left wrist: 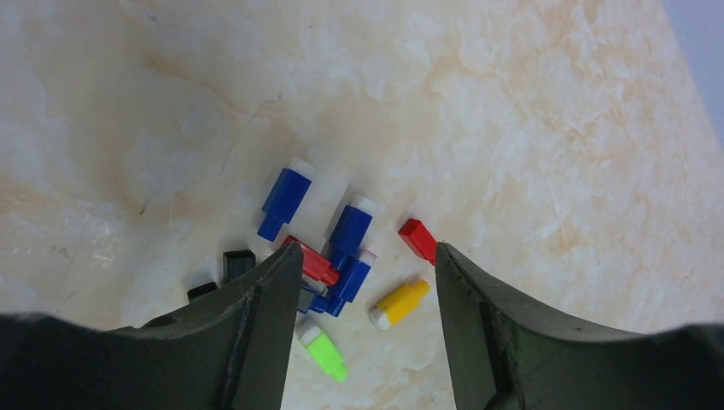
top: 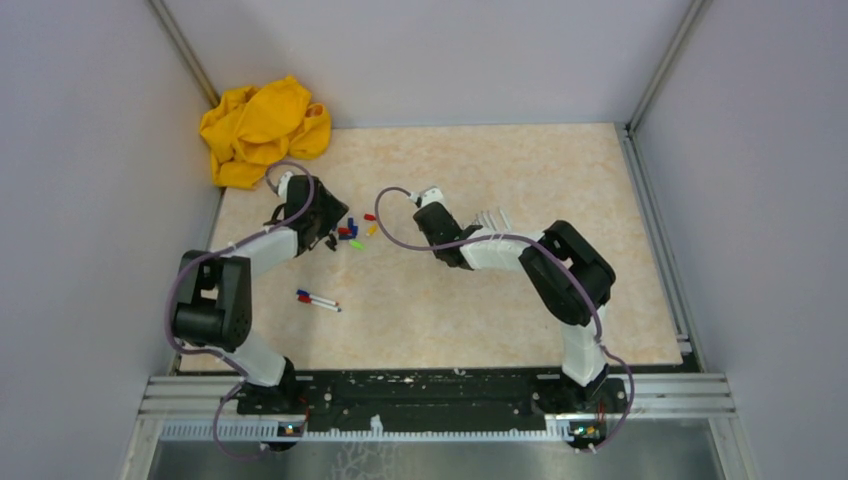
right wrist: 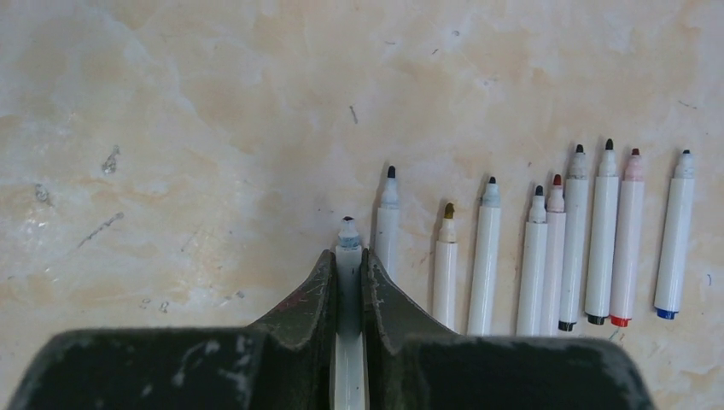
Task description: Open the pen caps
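The left gripper (left wrist: 367, 254) is seen with its jaws spread wide, and nothing is held between them. Just beneath it, the pen caps (top: 352, 233) are gathered in a loose cluster on the table (left wrist: 529, 120). Several blue caps (left wrist: 286, 201) are piled together, and a red cap (left wrist: 312, 263) is wedged against them. A second red cap (left wrist: 417, 237) lies apart, near the tip of the other finger. A yellow cap (left wrist: 399, 303) and a green cap (left wrist: 324, 352) are found nearer the wrist, and two black caps (left wrist: 238, 263) are partly hidden behind one finger.

The right gripper (right wrist: 350, 260) is closed tightly on a marker (right wrist: 348, 235), whose bare dark tip is pointed forward past the fingertips. Just beside it, a row of uncapped markers (right wrist: 534, 256) is laid out in parallel on the table, tips all facing the same way.

Farther out, in the top view, two markers with coloured ends (top: 318, 300) are seen lying near the left arm, well apart from the cluster. A yellow cloth (top: 262, 125) is bunched in the far left corner.
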